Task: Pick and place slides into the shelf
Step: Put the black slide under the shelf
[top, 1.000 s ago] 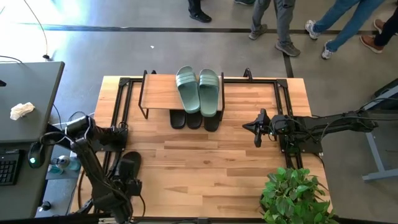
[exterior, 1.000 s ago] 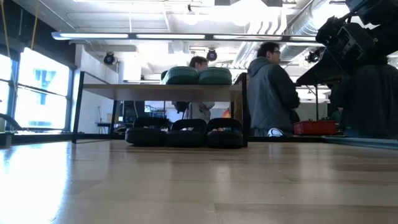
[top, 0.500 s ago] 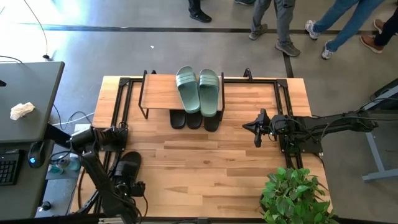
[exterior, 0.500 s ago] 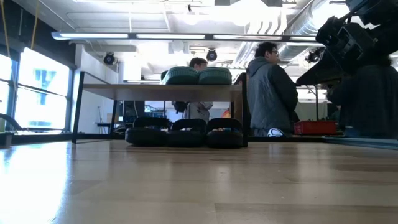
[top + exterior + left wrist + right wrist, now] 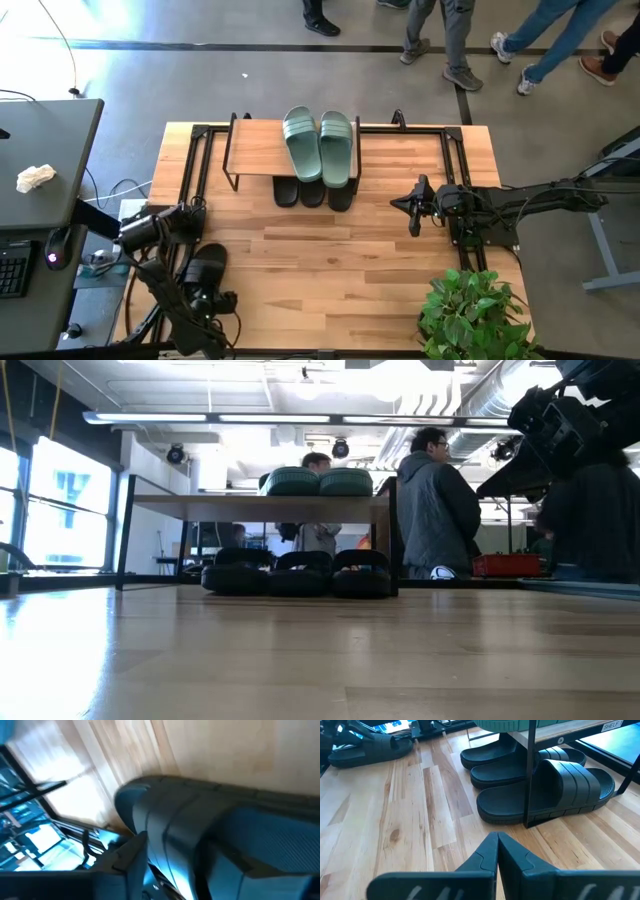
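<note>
A green pair of slides (image 5: 320, 145) lies on the shelf (image 5: 255, 150), and three black slides (image 5: 312, 192) poke out beneath it. Well apart from the shelf, a fourth black slide (image 5: 203, 275) lies at the worktop's (image 5: 330, 270) near left corner under the left gripper (image 5: 212, 300). The right gripper (image 5: 415, 210) hovers right of the shelf.

Open lab or workshop hall, exposed ceiling ducts (image 5: 470, 395) showing overhead, people (image 5: 435, 505) standing behind the table (image 5: 330, 260)

My left pincer (image 5: 205, 300) sits over the lone black slide (image 5: 205, 268), and my wrist camera shows only a blurred dark strap (image 5: 210, 845), but I do not grip it yet. The shelf (image 5: 255, 148) top hides most of three black slides (image 5: 312, 193).
</note>
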Controlling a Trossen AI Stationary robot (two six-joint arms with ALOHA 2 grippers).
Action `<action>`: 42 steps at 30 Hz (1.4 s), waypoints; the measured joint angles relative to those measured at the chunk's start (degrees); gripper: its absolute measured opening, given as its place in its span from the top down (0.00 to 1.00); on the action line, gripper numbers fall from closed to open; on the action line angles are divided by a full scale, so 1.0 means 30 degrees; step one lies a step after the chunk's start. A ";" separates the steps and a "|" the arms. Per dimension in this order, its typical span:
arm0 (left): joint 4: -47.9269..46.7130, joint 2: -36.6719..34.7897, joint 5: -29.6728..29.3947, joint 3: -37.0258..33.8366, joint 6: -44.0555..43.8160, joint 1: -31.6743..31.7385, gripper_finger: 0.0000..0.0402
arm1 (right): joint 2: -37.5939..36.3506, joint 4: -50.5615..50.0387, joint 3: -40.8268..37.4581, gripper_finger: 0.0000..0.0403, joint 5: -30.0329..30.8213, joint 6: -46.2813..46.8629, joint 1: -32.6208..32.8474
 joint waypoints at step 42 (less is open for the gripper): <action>0.0011 -0.0931 -1.0608 0.3092 0.9879 0.8092 1.00 | 0.0000 -0.0073 0.0000 1.00 0.0000 0.0000 0.0004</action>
